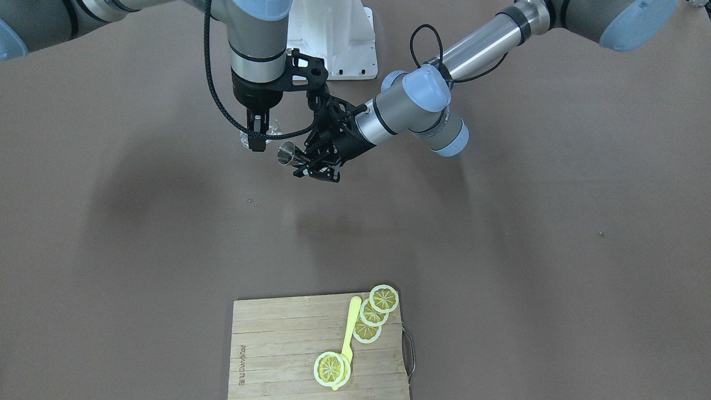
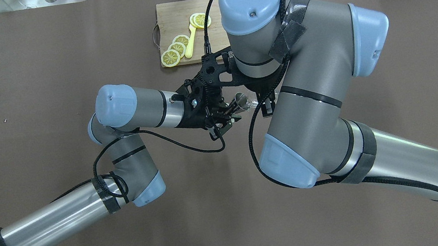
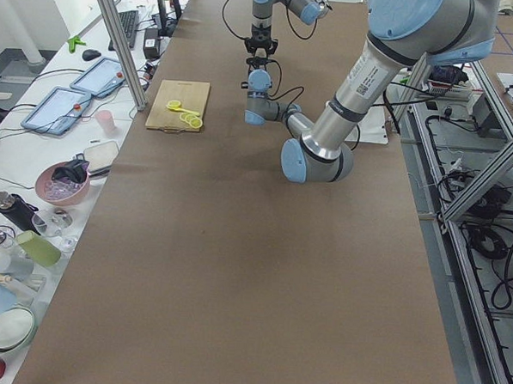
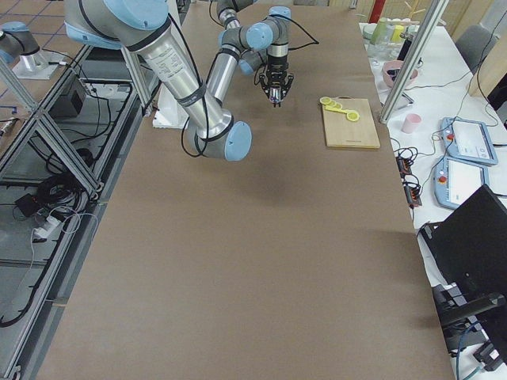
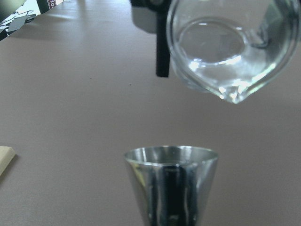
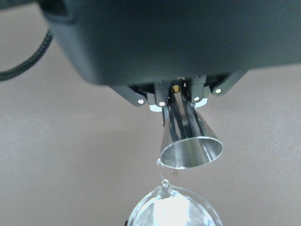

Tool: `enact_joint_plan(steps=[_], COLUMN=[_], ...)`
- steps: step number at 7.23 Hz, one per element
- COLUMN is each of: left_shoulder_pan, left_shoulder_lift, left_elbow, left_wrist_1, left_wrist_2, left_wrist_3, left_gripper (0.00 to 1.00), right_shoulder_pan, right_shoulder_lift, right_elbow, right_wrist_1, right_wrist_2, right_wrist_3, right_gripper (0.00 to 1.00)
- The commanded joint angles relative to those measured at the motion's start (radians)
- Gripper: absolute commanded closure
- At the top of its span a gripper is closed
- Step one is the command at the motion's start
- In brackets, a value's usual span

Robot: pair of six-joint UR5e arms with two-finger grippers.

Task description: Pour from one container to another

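Note:
A small metal jigger is held up off the brown table, with my left gripper shut on its narrow end. Its open mouth sits just under the spout of a clear glass pitcher. My right gripper is shut on that pitcher from above. The pitcher is tipped, spout down, and clear liquid shows near the spout. In the right wrist view the jigger hangs just beyond the pitcher's spout.
A wooden cutting board with lemon slices and a yellow spoon lies at the table's far edge from the robot. A side bench holds cups, bowls and tablets. The white robot base stands behind the grippers.

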Motion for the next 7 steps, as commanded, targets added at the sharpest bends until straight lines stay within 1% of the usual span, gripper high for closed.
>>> enact_joint_plan(steps=[1,5,7], left_shoulder_pan=[0.0,0.003,0.018], left_shoulder_lift=[0.024,0.016,0.002], left_elbow=[-0.027,-0.024,-0.021], left_wrist_1=[-0.003,-0.002,0.001], left_wrist_2=[0.0,0.001,0.017], left_wrist_3=[0.0,0.0,-0.002], left_gripper=[1.0,1.0,1.0], right_shoulder_pan=[-0.008,-0.008,-0.009], right_shoulder_lift=[0.003,0.012,0.016], right_elbow=[-0.005,-0.023,-0.028], right_wrist_1=[-0.004,-0.001,0.0], right_wrist_2=[-0.016,-0.019,-0.019], right_wrist_3=[-0.004,-0.02,-0.017], right_gripper=[1.0,1.0,1.0])
